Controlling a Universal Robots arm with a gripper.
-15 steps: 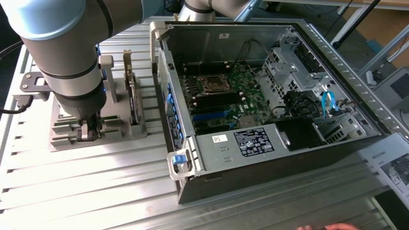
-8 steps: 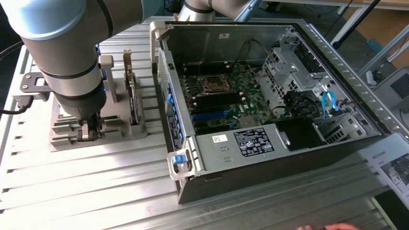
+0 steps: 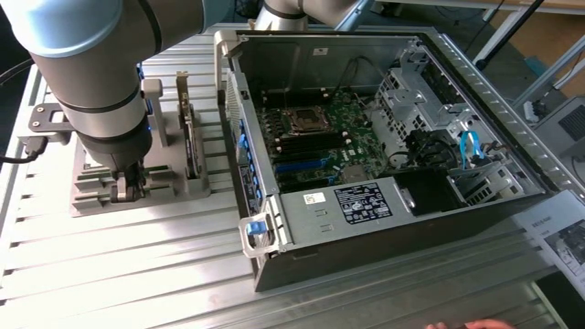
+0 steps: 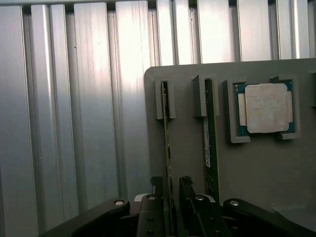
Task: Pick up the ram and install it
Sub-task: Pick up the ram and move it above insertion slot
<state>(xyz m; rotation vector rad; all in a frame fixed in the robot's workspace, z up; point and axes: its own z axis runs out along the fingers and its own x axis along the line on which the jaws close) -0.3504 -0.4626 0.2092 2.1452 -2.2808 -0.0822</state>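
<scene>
Our claw [image 4: 171, 183] stands with its jaws apart, one on each side of the ram [image 4: 167, 143], which passes between them on edge. We see a sliver of gap beside the stick, so the jaws straddle it rather than pinch it. The ram stands in a narrow slot of a grey holder [image 4: 187, 158], its far end tucked into a raised guide. In the neighbouring slot stands a second green stick [image 4: 209, 143], parallel to the first and clear of the claw. Further along the same holder a square silver processor [image 4: 266, 107] lies flat in its own recess. The holder rests on a ribbed aluminium table [image 4: 94, 108].

In the exterior view we find the arm [image 3: 92, 68] reaching straight down, the claw sunk into the holder on the exterior view's left. A taller upright card [image 3: 189, 137] stands in the holder just beside the arm. To the exterior view's right lies the open computer case [image 3: 366, 260], its motherboard [image 3: 333, 147] exposed, the processor socket [image 3: 306, 122] near its middle. At that view's lower edge a person's fingertips [image 3: 466, 324] show.
</scene>
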